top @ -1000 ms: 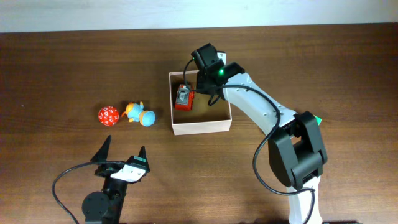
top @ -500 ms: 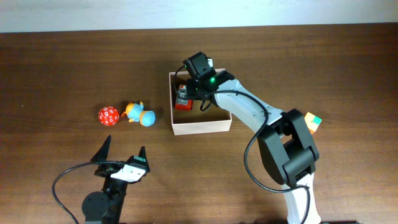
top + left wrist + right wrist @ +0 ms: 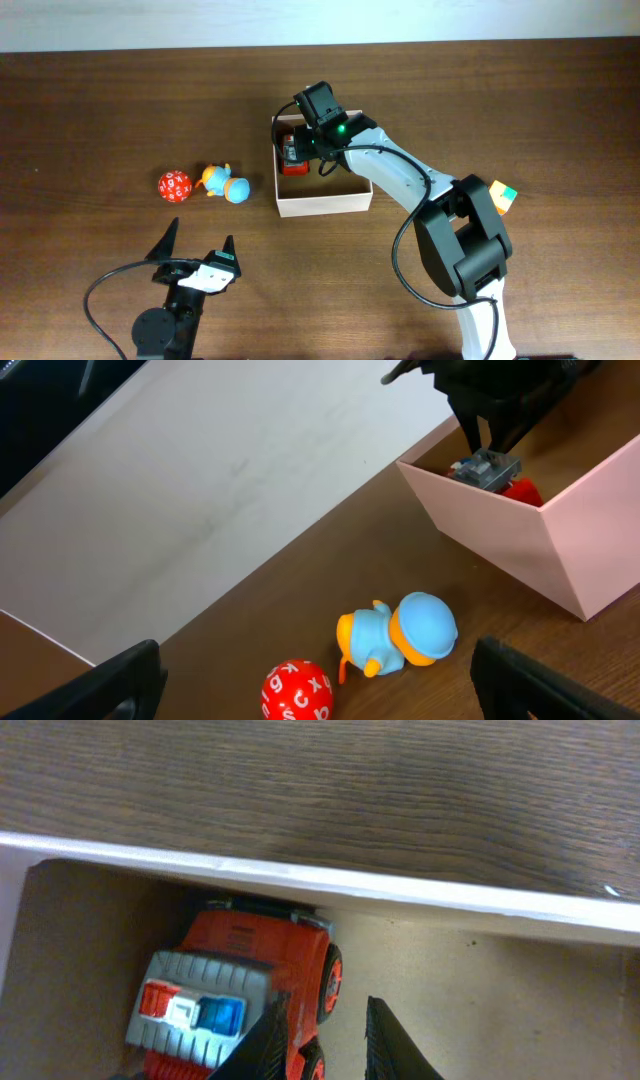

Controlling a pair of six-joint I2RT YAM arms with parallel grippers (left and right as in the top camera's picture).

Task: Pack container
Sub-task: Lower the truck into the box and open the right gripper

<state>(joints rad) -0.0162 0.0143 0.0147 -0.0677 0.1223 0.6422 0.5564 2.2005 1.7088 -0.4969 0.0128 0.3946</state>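
Note:
The container [image 3: 325,205] is a shallow white box with a tan inside, at the table's middle. A red toy car [image 3: 291,158] with a grey roof lies in its left part. My right gripper [image 3: 312,145] hangs inside the box, right over the car. In the right wrist view its jaws [image 3: 325,1040] stand a narrow gap apart; the left finger overlaps the car's [image 3: 230,970] right side and the right finger is over the box floor. My left gripper [image 3: 198,248] rests wide open near the front edge, holding nothing.
A red ball with white letters [image 3: 174,186] and a blue-and-orange duck toy [image 3: 225,184] lie left of the box, and they also show as the ball [image 3: 297,692] and duck [image 3: 400,635] ahead of my left gripper. A colourful cube [image 3: 503,197] sits right of the box.
My right gripper has moved left and down into the box, over the car. The car has barely shifted. The left arm has not moved.

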